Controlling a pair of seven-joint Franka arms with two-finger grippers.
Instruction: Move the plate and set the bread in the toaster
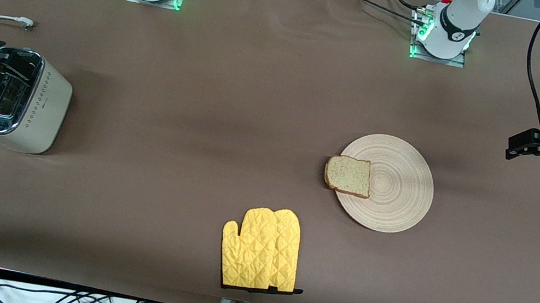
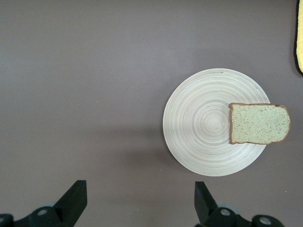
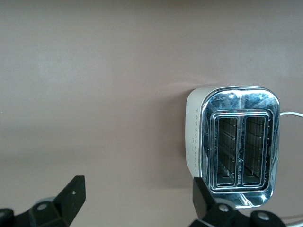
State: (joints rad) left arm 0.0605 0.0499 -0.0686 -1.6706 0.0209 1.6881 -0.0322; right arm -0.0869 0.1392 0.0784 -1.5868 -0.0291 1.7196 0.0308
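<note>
bread [image 1: 348,175] on plate [image 1: 391,184] | toaster [image 1: 15,98] empty | both claws open

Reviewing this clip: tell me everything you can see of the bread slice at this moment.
The bread is a single squarish slice, pale brown and speckled, with a darker crust all round and one end slightly rounded. It lies flat on the plate, a light-wood disc with ring grooves, at the plate's edge toward the right arm's end of the table, and overhangs the rim a little. Nothing else touches it; neither gripper is near it. The left wrist view shows the same overhang.
</note>
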